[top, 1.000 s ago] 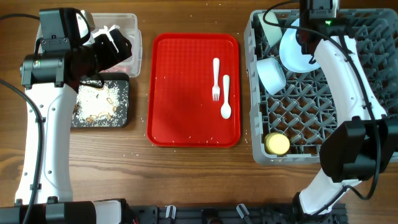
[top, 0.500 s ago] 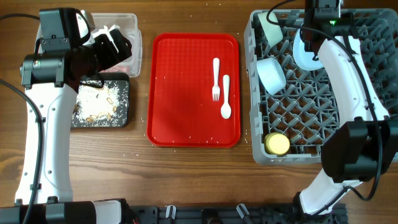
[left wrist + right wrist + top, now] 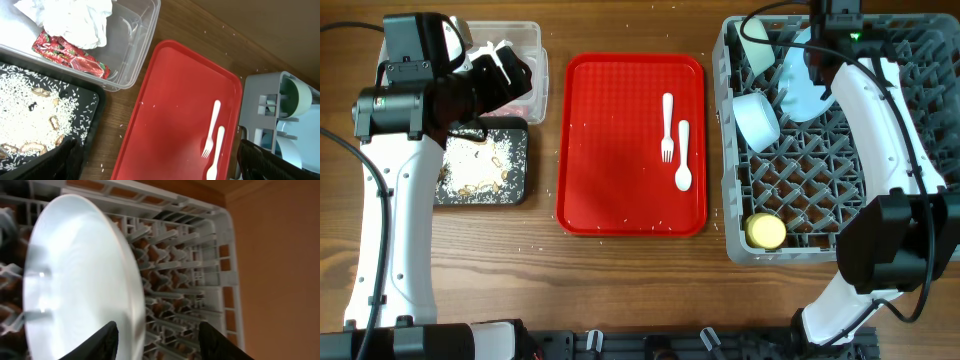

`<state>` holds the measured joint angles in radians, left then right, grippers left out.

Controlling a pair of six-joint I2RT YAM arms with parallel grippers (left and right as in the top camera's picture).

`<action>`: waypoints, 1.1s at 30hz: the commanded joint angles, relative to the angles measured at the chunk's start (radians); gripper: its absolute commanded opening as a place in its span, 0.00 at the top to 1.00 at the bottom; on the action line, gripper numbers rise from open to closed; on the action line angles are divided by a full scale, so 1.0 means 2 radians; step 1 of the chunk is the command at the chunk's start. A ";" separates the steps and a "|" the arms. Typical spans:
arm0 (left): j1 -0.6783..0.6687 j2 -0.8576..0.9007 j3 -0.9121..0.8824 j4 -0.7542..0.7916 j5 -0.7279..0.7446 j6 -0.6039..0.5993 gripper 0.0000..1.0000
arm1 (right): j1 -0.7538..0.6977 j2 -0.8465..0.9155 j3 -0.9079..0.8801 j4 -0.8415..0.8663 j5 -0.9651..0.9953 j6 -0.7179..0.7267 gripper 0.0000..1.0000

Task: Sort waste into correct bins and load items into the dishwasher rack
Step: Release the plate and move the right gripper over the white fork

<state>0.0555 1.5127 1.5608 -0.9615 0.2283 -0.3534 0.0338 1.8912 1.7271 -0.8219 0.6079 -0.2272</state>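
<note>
The dishwasher rack (image 3: 820,190) fills the right side of the counter. The red tray (image 3: 610,150) lies in the middle, and the clear tub (image 3: 530,40) sits behind the black tray (image 3: 520,195) on the left.

The plate (image 3: 75,280) stands on edge near the rack's back row, leaning rather than upright. The right claw (image 3: 159,335) is spread wide, with the plate's rim in the gap and neither finger visibly pressing on it. The main risk is here. If the claw lifts off at an angle, a finger could catch the rim and tip the plate flat or into the bowl (image 3: 756,118) just beside it. I cannot tell whether the pegs hold the plate firmly.

The yellow cup (image 3: 766,232) sits in the rack's near corner. The fork (image 3: 667,125) and spoon (image 3: 682,155) lie close together on the red tray. Both are thin and flat, so a grasp may skid or drag one along with the other, and either could slip through the grid floor.

The left claw (image 3: 160,165) hangs spread and empty above the bins. The napkin (image 3: 75,20) and wrapper (image 3: 70,55) are in the tub, and the food scraps (image 3: 30,115) are in the black tray.
</note>
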 commanded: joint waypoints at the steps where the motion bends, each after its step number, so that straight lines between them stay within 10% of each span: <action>1: 0.004 0.003 0.002 0.001 -0.005 0.004 0.00 | -0.002 -0.034 0.022 -0.027 -0.056 0.053 0.43; 8: 0.004 0.003 0.002 0.001 -0.005 0.004 0.00 | -0.002 -0.103 0.057 -0.076 -0.169 0.076 0.00; 20: 0.004 0.003 0.002 0.001 -0.005 0.004 0.00 | 0.012 -0.128 0.040 -0.076 -0.637 0.099 0.00; 33: 0.004 0.003 0.002 0.001 -0.005 0.004 0.00 | 0.167 -0.042 -0.019 -0.041 -0.423 0.281 0.11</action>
<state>0.0555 1.5131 1.5608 -0.9615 0.2283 -0.3534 0.2810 1.7611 1.6989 -0.9131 -0.3603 0.2424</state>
